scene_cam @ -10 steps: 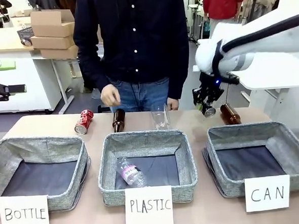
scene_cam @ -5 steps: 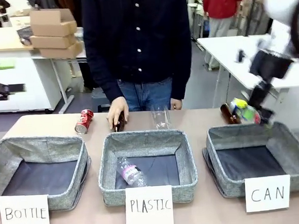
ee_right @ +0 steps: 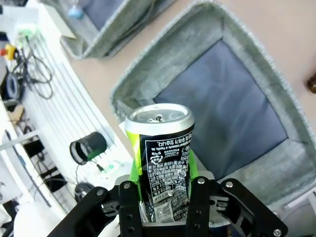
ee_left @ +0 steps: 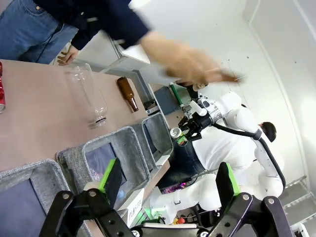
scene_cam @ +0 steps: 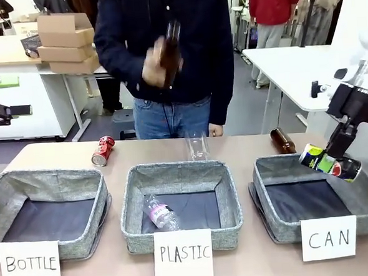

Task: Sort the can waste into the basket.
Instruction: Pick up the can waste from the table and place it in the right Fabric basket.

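My right gripper [scene_cam: 335,161] is shut on the black can [scene_cam: 328,162] with yellow-green marks and holds it on its side above the right part of the grey basket [scene_cam: 270,168] marked "CAN". From the right wrist the black can [ee_right: 160,150] stands between the green pads, with the basket [ee_right: 197,27] below it. The red can [scene_cam: 102,150] lies on the table behind the "BOTTLE" bin. My left gripper [ee_left: 168,180] is open and holds nothing, raised off to the left of the table.
The person lifts a brown bottle [scene_cam: 170,48] in one hand at chest height. Another brown bottle [scene_cam: 283,140] lies behind the CAN basket. A clear plastic bottle [scene_cam: 197,145] lies behind the "PLASTIC" bin [scene_cam: 135,178], which holds a plastic bottle [scene_cam: 159,213]. The "BOTTLE" bin [scene_cam: 46,178] is at left.
My right gripper carried the black can right and down, from behind the basket's far rim to above its right side. The person picked up a brown bottle and raised it.
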Tool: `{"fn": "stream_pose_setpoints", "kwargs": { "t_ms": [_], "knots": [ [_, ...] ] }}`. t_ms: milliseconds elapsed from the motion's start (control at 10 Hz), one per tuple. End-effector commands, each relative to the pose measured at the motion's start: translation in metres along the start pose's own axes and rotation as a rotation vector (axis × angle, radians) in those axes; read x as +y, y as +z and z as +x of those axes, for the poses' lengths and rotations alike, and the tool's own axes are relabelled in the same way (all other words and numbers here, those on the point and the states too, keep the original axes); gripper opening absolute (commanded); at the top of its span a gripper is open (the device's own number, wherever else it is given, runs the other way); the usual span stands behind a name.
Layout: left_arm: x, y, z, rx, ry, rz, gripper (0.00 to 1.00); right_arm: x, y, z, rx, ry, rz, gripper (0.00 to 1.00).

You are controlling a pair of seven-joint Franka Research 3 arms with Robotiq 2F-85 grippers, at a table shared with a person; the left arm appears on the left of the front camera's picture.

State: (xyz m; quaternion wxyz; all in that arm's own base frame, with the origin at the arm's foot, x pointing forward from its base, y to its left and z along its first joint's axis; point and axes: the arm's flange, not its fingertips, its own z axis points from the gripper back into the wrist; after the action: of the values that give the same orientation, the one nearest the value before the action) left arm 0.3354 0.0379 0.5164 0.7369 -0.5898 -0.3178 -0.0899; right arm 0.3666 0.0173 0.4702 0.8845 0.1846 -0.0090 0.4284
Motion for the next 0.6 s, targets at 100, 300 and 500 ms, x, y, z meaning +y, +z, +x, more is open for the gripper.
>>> {"fn": "stream_pose_setpoints", "kwargs": {
  "t_ms": [100, 300, 500],
  "knots": [
    [-0.0007, -0.002, 0.0007, -0.015, -0.023, -0.022, 1.0, -0.0089, 0.0028, 0.0066, -0.019, -0.024, -0.017, 0.96],
    [-0.0007, -0.002, 0.0007, -0.015, -0.023, -0.022, 1.0, -0.0118, 0.0039, 0.0078, -0.047, -0.068, -0.01, 1.0],
    [-0.0007, -0.002, 0.0007, -0.015, -0.023, -0.022, 1.0, -0.0149, 0.0064, 0.0088, -0.067, -0.07, 0.002, 1.0]
  ]
}}
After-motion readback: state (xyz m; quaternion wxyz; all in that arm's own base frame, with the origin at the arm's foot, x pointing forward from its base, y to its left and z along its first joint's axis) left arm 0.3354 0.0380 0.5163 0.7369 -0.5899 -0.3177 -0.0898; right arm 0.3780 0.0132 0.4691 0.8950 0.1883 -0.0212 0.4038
